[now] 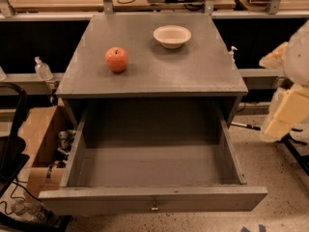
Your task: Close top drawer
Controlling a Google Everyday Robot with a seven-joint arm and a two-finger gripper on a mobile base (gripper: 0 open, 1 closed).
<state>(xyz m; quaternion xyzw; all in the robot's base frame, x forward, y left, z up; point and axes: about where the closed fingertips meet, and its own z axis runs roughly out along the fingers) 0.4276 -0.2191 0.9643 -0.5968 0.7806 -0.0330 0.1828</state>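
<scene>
One view only: the camera view, looking down on the cabinet from its front.

Observations
- Top drawer [152, 198]: drawn far out toward the camera, front panel lowest in frame, small silver knob [154, 207] at its centre. Nothing visible inside the box.
- Cabinet top [203, 76]: an apple [117, 59] at left and a pale bowl [172, 36] toward the back, both well apart from the front edge.
- Gripper [282, 117]: at the right edge of frame, beside the drawer's right wall and apart from it, clear of the front panel. It shows as a cream-coloured shape, and it is spread wide.
- A cardboard box [38, 139] and loose clutter lie just beside the drawer's left wall.

Risks, as judged
1. The gripper stands to the side, not before the panel. A push that lands near the right corner would probably skew the drawer on its runners and jam it partway.
2. An approach swung across the open box could snag the tall right wall, or leave the gripper inside as the drawer travels in.
3. Contact on the knob alone looks insecure, since it is small and the gripper could slip off it. The flat panel beside it is the safer target.
4. A hard shove ending in a slam would jolt the cabinet. The apple is round and could roll off. The bowl seems less exposed.
5. A skewed drawer could rub against the clutter at left.
</scene>
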